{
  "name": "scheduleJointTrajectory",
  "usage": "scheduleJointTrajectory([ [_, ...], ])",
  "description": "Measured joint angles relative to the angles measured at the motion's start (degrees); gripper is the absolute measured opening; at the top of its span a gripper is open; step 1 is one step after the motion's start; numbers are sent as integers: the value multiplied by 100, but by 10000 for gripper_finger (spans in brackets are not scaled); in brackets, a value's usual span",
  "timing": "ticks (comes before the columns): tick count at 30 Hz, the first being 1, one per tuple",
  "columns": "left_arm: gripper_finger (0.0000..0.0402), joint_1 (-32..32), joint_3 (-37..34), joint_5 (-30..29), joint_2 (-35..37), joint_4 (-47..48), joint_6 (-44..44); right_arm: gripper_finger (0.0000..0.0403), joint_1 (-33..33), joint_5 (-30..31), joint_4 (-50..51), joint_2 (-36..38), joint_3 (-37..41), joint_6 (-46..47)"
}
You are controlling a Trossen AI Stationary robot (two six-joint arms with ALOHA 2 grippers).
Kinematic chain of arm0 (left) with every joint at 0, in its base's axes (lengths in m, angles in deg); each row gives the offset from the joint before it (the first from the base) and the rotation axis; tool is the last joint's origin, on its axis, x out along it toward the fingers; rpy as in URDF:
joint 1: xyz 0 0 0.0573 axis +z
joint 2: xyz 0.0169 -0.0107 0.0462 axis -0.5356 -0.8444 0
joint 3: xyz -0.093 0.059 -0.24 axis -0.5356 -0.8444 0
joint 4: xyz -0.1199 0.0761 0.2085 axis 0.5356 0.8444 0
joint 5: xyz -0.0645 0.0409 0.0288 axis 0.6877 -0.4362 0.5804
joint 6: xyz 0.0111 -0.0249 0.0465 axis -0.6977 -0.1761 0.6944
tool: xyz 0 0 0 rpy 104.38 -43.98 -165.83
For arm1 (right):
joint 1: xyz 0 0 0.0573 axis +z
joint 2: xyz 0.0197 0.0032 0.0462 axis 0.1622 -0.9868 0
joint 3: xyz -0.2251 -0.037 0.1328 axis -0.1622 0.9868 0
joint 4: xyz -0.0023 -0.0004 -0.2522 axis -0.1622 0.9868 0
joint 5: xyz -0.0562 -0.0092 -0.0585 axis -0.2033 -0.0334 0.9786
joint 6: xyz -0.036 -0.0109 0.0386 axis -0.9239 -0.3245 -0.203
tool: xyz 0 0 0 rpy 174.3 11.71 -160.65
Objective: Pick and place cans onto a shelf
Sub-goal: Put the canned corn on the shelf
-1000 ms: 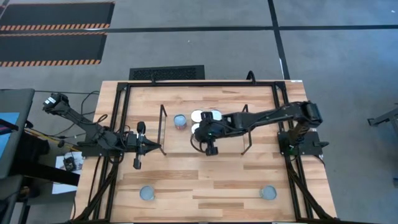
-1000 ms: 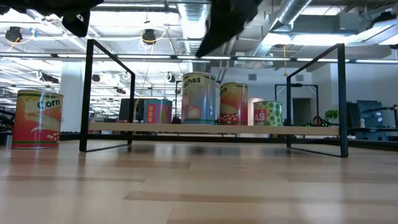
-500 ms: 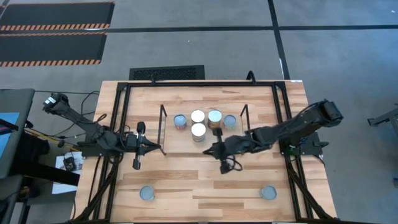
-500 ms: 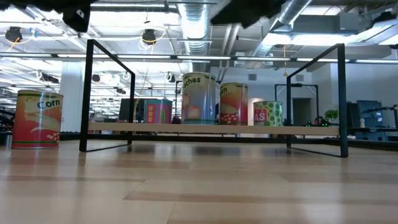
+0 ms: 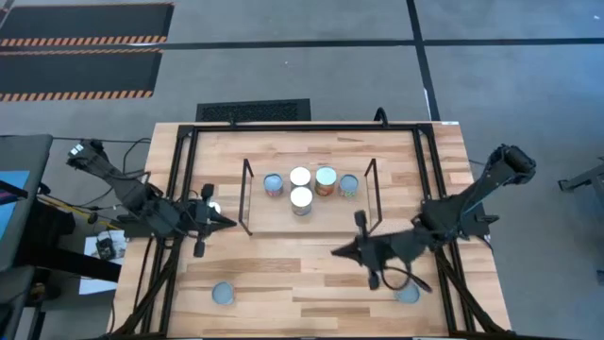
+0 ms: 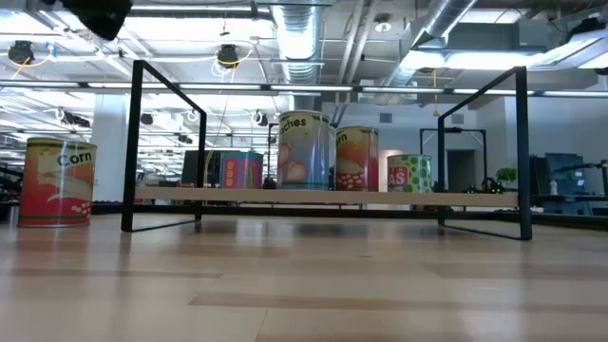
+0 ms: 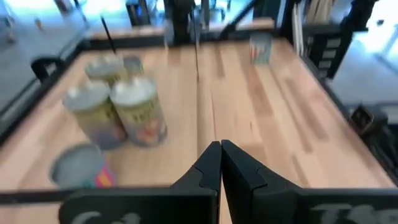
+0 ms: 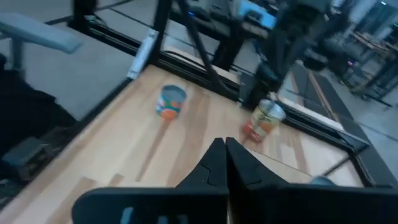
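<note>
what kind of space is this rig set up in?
Looks like an industrial lab or workshop, not a home: exposed ceiling ducts in the low view, bare concrete floor with hazard-striped mats, and a black-framed wooden table.

Floor: I see grey concrete (image 5: 283, 57) around the wooden table (image 5: 311, 274).
Mats: black, orange-striped edges (image 5: 80, 47), upper left of high view.
Ceiling: exposed silver ducts (image 6: 294, 33), strip lights, low view.
Vent: dark grille (image 5: 252, 110) behind table.
</note>
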Motion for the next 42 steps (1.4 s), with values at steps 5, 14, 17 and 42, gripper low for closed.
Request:
scheduleJointTrajectory([
  [5, 0, -240, 90, 144, -532, 361, -429, 4, 320, 194, -251, -285, 58, 45],
  [14, 0, -806, 945, 483, -1605, 2371, -2143, 3, 245, -548, -2656, -687, 1113, 276],
  [17, 3, -887, 1139, 607, -1930, 3239, -3165, 3, 229, -542, -2707, -695, 1209, 535],
  [42, 134, -51, 1100, 283, -3269, 4941, -3700, 3, 687, -206, -2657, -685, 1204, 611],
])
